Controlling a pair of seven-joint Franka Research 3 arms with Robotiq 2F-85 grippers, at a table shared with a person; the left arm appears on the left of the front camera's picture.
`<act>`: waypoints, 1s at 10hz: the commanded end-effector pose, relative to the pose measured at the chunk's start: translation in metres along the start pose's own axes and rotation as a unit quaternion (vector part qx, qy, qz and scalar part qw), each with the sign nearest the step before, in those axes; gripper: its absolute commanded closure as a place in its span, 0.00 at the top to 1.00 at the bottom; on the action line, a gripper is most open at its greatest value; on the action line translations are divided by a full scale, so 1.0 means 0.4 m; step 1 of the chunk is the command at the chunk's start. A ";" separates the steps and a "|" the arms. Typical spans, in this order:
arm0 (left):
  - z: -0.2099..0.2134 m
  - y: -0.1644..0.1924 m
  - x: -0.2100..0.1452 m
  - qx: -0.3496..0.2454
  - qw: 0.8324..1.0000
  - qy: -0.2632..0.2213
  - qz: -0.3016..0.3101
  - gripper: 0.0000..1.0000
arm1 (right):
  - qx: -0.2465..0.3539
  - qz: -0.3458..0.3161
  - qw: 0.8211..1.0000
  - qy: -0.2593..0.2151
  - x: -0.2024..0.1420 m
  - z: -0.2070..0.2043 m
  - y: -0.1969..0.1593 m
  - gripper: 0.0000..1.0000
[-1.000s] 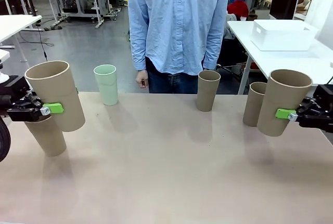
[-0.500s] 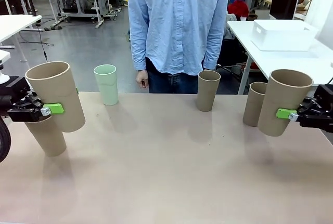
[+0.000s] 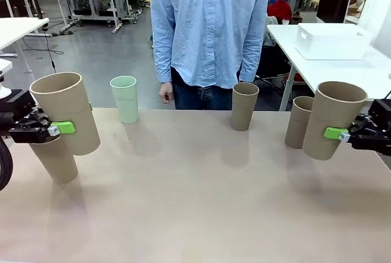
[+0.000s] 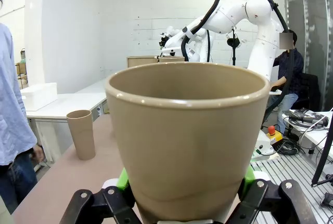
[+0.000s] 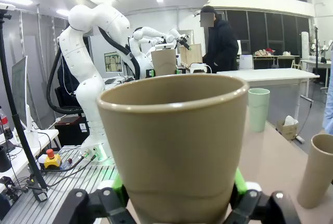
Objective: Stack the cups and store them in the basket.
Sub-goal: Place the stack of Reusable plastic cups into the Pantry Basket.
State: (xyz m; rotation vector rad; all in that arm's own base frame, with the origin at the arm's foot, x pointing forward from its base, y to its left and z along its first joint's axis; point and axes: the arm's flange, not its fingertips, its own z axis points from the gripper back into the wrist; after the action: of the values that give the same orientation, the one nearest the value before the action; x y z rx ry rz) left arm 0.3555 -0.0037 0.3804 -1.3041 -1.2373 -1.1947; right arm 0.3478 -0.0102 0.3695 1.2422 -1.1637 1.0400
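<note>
My left gripper [image 3: 61,127] is shut on a tan cup [image 3: 65,111], held tilted above the table at the far left; in the left wrist view the same cup [image 4: 187,146] sits between the green pads [image 4: 123,179]. A second tan cup [image 3: 55,159] stands just below and behind it. My right gripper [image 3: 339,133] is shut on another tan cup [image 3: 333,119] at the far right, which the right wrist view shows as a cup [image 5: 174,141] close up. A mint green cup [image 3: 124,99] and two tan cups [image 3: 244,105] [image 3: 299,121] stand upright near the far edge. The white basket [image 3: 333,41] rests on a side table at the back right.
A person in a blue shirt [image 3: 211,25] stands at the far side of the table, arms hanging down. The tan tabletop [image 3: 195,196] is bare across the middle and front. A white side table [image 3: 366,71] stands beyond the right corner.
</note>
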 end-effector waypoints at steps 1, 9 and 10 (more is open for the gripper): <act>-0.001 0.000 0.005 0.000 1.000 0.001 -0.003 0.87 | -0.002 0.001 1.000 0.000 0.012 0.002 0.003 0.87; -0.001 0.000 0.005 0.000 1.000 0.001 -0.003 0.87 | -0.002 0.001 1.000 0.000 0.012 0.002 0.003 0.87; -0.001 0.000 0.005 0.000 1.000 0.001 -0.003 0.87 | -0.002 0.001 1.000 0.000 0.012 0.002 0.003 0.87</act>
State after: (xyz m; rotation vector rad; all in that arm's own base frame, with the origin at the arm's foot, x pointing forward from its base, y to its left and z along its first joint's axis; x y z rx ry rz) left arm 0.3555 -0.0037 0.3804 -1.3041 -1.2373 -1.1947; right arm 0.3478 -0.0102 0.3695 1.2421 -1.1637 1.0400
